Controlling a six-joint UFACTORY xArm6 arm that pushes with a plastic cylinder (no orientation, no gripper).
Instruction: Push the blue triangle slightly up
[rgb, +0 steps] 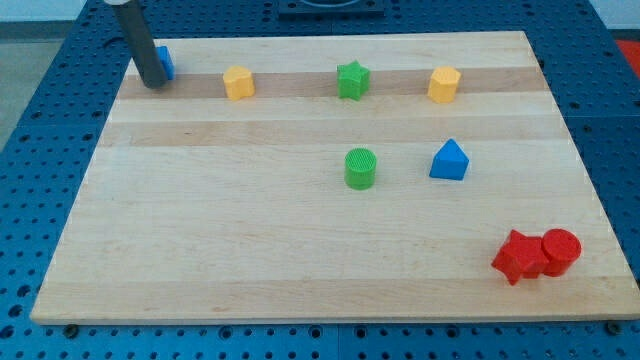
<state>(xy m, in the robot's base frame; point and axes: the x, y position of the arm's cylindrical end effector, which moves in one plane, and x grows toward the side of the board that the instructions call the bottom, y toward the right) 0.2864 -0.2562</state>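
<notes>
The blue triangle (449, 160) sits on the wooden board (250, 240) right of centre, beside a green cylinder (360, 168) to its left. My tip (154, 83) is far away at the board's top left corner, touching or just in front of a blue block (164, 62) that the rod partly hides.
Along the top row stand a yellow block (238, 83), a green star (352, 80) and a yellow hexagon-like block (444, 85). A red star (518, 256) and a red cylinder (560, 251) sit together at the bottom right corner.
</notes>
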